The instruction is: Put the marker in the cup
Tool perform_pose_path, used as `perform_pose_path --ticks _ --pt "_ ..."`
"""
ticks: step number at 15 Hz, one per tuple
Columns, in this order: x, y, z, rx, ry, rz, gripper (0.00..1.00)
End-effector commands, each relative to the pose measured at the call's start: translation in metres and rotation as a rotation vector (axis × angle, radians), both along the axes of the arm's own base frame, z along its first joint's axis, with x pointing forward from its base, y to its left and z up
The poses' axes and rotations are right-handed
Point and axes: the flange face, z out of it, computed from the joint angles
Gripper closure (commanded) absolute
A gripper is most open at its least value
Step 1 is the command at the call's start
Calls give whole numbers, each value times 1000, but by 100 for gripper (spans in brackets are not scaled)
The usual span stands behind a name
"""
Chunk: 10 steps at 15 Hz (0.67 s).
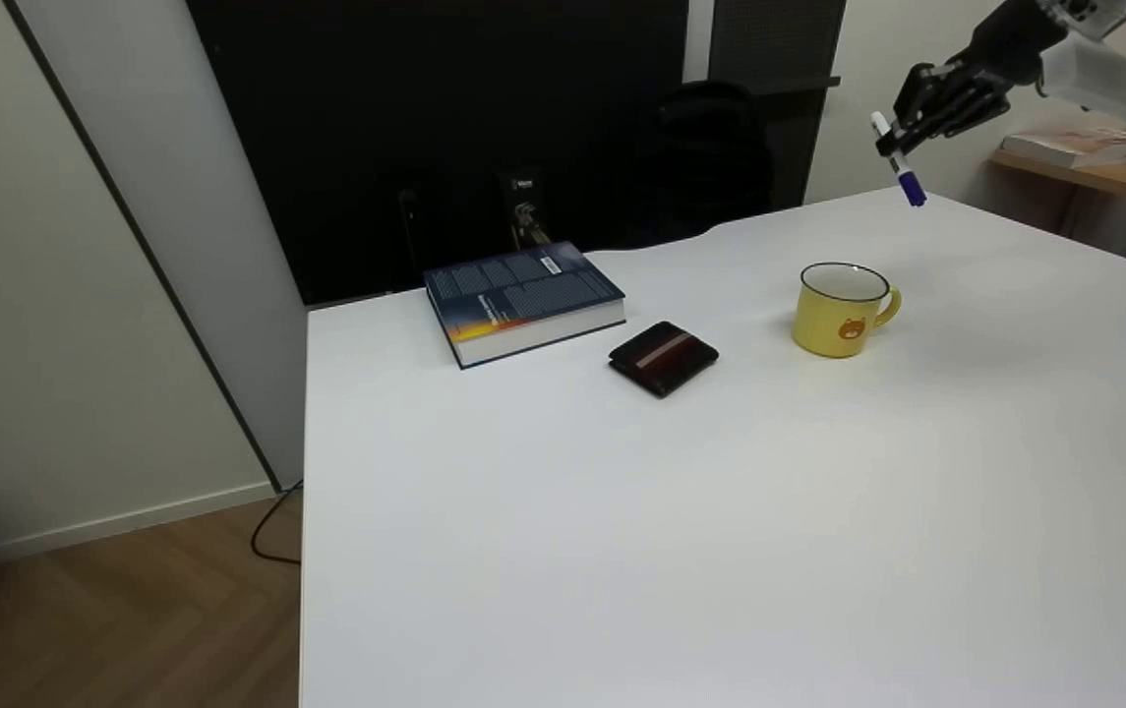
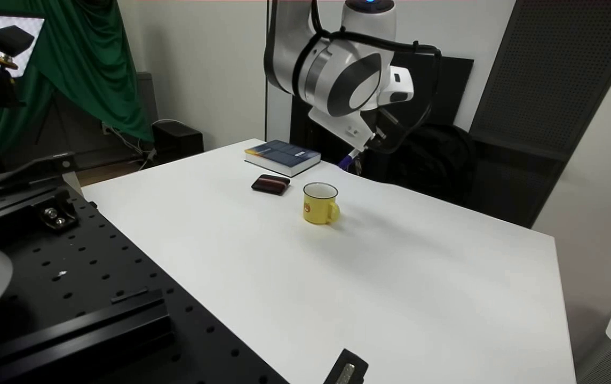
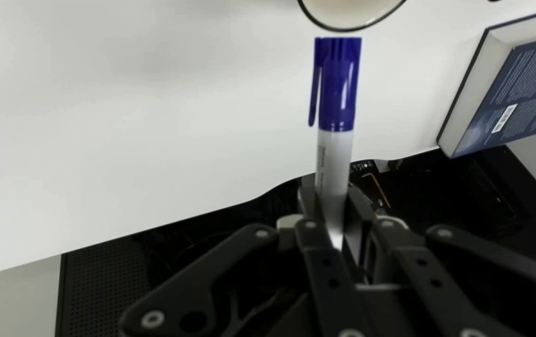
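Note:
The marker, white with a purple-blue cap, shows in both exterior views (image 1: 905, 174) (image 2: 349, 159) and in the wrist view (image 3: 335, 107). My gripper (image 1: 895, 141) is shut on the white end of the marker and holds it in the air, tilted, cap end down. In the wrist view the gripper (image 3: 333, 206) has one finger on each side of the marker. The yellow cup with a dark rim stands upright on the table in both exterior views (image 1: 830, 320) (image 2: 316, 209). In the wrist view only part of the cup (image 3: 349, 16) shows, beyond the cap and apart from it.
A dark blue book (image 1: 533, 295) lies near the table edge; it also shows in the wrist view (image 3: 520, 93). A dark folded wallet (image 1: 663, 360) lies between book and cup. The white table (image 2: 390, 298) borders a black perforated base plate (image 2: 92, 250).

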Motion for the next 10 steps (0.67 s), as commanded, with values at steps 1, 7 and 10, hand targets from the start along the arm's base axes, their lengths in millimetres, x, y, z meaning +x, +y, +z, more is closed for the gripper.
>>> perform_pose_path --ticks 1,7,10 --pt "-20 1 -5 37 31 11 96" --pt "-53 23 -31 128 112 9 96" --pt "-68 33 -48 140 157 19 96"
